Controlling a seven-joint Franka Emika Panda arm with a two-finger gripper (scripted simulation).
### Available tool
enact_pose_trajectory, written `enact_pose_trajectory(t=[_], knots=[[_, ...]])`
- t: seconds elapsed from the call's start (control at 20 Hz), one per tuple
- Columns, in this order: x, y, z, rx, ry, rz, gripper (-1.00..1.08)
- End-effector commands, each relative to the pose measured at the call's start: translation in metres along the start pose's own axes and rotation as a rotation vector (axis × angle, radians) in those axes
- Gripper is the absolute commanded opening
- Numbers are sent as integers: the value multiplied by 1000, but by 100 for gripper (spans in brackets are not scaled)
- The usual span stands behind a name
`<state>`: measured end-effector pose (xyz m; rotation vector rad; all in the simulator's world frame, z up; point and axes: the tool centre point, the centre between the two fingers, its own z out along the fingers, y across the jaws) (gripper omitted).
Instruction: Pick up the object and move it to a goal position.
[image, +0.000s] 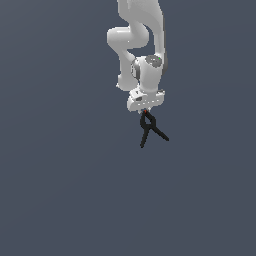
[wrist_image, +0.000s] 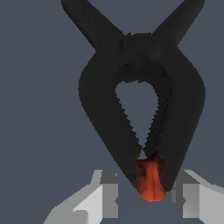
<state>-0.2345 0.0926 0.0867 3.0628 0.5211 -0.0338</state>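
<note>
White arm (image: 137, 37) enters from 12 o'clock in the exterior view and bends down to the wrist; gripper (image: 144, 110) points down toward 6 o'clock. Background is plain slate-grey; whether it is a surface or open space, cannot tell.

Black clamp (image: 149, 128) hangs directly beneath the gripper, touching it at its upper end. Looped head up, two thin legs splayed: one toward 6 o'clock, the other toward 4 o'clock. Small red spot at the very top, right at the gripper.

Wrist view: clamp (wrist_image: 140, 92) fills most of the picture. Teardrop opening in its middle with toothed inner edges. Red tip (wrist_image: 151, 181) sits between the two grey-white fingers (wrist_image: 103, 199), one on each side, close against the black arms. Fingers narrowly spread, closed in on the clamp's red-tipped end.
</note>
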Motion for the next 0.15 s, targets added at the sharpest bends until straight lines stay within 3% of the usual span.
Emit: enact_pose_trajectory(t=[0.0,0.1], knots=[[0,-1,-4,0,0,0,-100],[0,-1,-5,0,0,0,-100]])
